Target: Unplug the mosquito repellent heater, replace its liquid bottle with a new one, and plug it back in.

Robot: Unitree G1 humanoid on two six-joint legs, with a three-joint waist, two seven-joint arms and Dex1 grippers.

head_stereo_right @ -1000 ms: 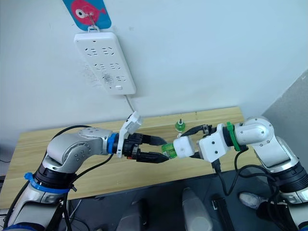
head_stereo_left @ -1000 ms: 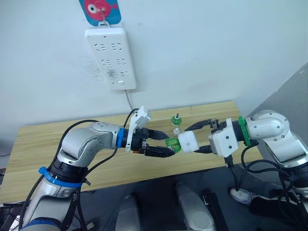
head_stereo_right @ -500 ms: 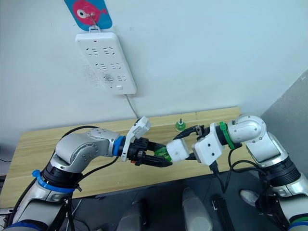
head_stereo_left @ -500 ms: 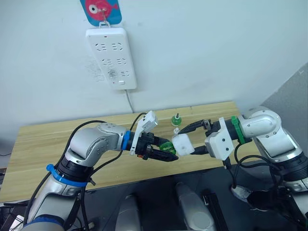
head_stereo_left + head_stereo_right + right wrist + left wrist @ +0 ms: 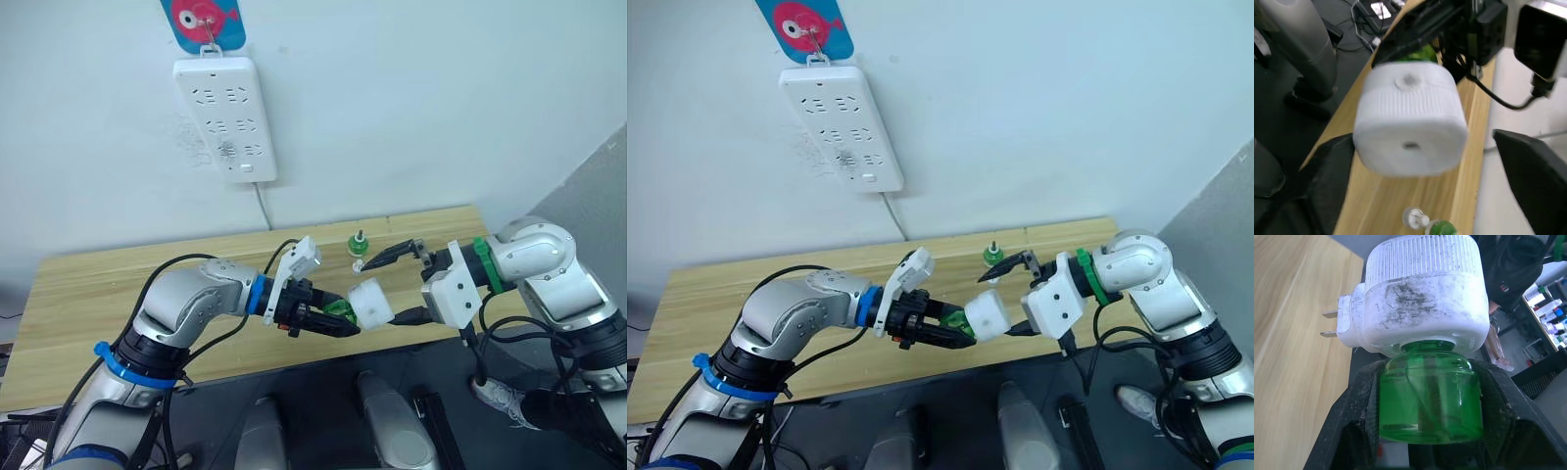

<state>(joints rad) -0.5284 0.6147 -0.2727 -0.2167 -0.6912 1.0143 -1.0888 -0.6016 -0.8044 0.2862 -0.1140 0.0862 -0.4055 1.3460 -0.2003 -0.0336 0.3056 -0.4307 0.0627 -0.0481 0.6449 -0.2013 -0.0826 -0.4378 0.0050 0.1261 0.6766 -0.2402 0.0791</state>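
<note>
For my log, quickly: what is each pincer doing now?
Left pincer: closed on the green bottle.
Right pincer: open, around the heater.

I count one mosquito repellent heater [image 5: 370, 302], with one green liquid bottle [image 5: 1430, 396] screwed in under it. One more small green bottle [image 5: 359, 244] stands on the counter [image 5: 88, 313]. One white power strip [image 5: 225, 117] hangs on the wall, beneath one fish-shaped hook [image 5: 204, 20]. Two tools are mine: left tool [image 5: 338, 315], right tool [image 5: 387, 286].
</note>
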